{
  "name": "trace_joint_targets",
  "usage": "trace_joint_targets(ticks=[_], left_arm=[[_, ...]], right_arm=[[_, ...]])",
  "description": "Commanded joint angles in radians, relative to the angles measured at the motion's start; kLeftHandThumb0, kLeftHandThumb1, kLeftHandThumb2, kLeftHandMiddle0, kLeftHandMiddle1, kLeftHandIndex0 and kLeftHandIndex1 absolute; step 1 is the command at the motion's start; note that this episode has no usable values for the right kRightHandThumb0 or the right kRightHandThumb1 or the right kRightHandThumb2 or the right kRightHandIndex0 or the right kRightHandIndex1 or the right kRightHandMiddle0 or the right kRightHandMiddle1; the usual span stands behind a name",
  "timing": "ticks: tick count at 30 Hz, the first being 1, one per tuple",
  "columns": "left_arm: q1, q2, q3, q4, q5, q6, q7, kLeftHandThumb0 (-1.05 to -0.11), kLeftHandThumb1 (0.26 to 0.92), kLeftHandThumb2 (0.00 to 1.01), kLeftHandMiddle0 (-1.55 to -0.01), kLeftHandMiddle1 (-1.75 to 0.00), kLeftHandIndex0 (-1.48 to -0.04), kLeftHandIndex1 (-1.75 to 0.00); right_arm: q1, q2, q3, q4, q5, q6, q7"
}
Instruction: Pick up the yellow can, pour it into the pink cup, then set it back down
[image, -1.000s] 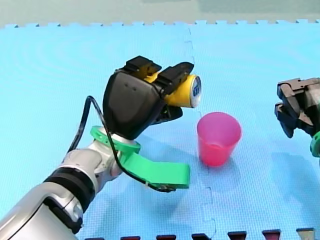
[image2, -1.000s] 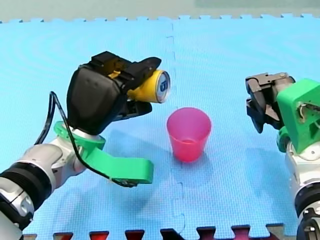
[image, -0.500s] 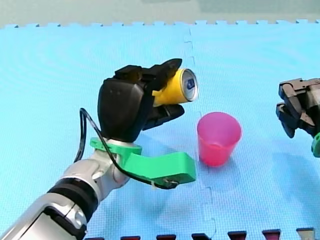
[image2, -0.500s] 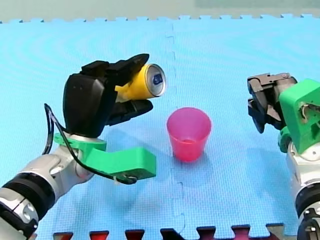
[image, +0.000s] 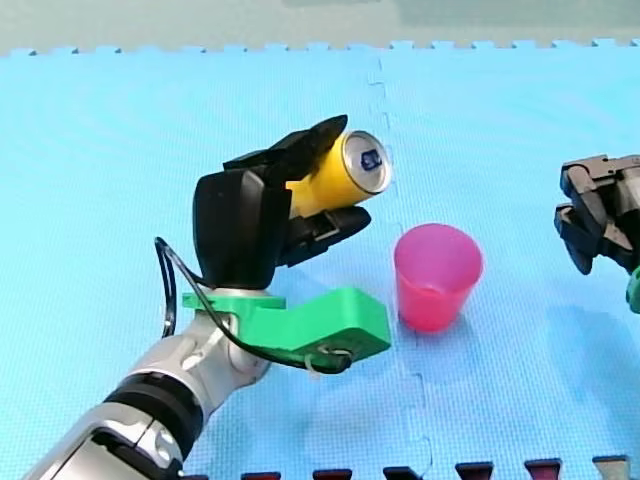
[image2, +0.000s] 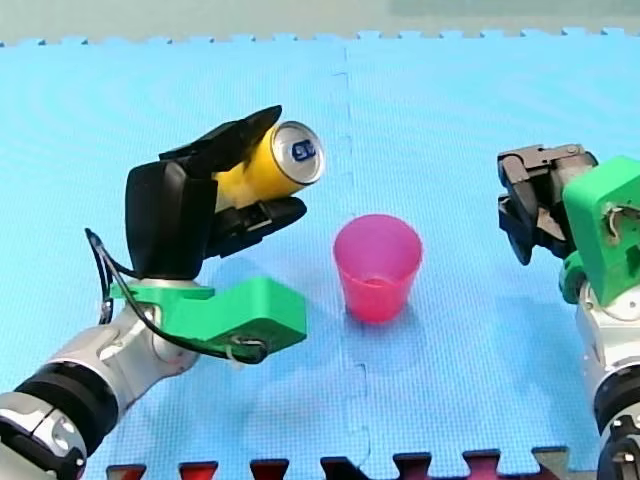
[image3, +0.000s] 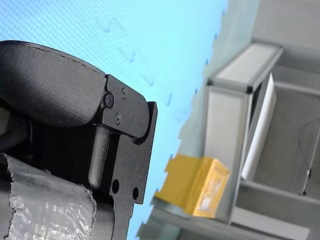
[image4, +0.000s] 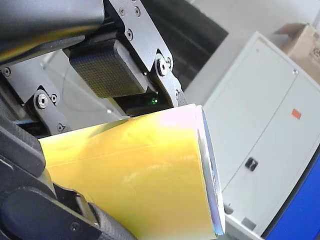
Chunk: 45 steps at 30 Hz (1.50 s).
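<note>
Fingers (image: 300, 146) of left hand (image: 243, 228) enclose yellow can (image: 333, 180) beside pink cup (image: 437, 280); right hand (image: 600, 207) aside.

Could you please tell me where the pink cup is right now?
The pink cup stands upright on the blue mat, right of centre in the head views, between the left hand holding the yellow can and the empty right hand.

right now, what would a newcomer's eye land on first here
The yellow can, gripped in the left hand and tilted, hangs in the air just left of the pink cup. The cup stands upright on the blue mat. The right hand, holding nothing, is off at the right edge.
</note>
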Motion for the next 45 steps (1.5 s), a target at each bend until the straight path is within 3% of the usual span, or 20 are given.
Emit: trace_joint_targets(ticks=[1,15,17,21,32,39,45], left_arm=[[0.007,-0.003,0.028,0.002,-0.030,-0.037,-0.020,-0.381,0.820,0.00,-1.28,-0.05,-1.19,0.00],[0.056,-0.040,0.139,0.019,-0.133,-0.153,-0.109,-0.412,0.819,0.00,-1.30,-0.03,-1.19,0.00],[0.067,-0.049,0.171,0.020,-0.180,-0.180,-0.177,-0.419,0.820,0.00,-1.29,-0.02,-1.19,0.00],[0.088,-0.095,0.282,0.015,-0.368,-0.234,-0.444,-0.433,0.829,0.00,-1.29,-0.02,-1.18,0.00],[0.118,-0.127,0.375,-0.009,-0.498,-0.241,-0.653,-0.424,0.832,0.00,-1.29,-0.01,-1.18,0.00],[0.150,-0.164,0.477,-0.032,-0.638,-0.202,-0.867,-0.419,0.834,0.00,-1.30,-0.01,-1.18,0.00],[0.165,-0.170,0.523,-0.048,-0.687,-0.174,-0.968,-0.401,0.838,0.00,-1.30,-0.01,-1.15,0.00]], right_arm=[[0.000,-0.005,-0.002,-0.003,0.003,0.002,-0.003],[0.000,-0.008,-0.006,-0.004,0.011,0.008,0.008],[-0.001,-0.009,-0.007,-0.004,0.013,0.008,0.012],[-0.002,-0.008,-0.009,-0.004,0.014,0.011,0.014],[0.001,-0.011,-0.013,-0.004,0.018,0.010,0.023],[0.004,-0.013,-0.017,-0.005,0.020,0.006,0.030],[0.004,-0.016,-0.019,-0.006,0.022,0.004,0.037]])
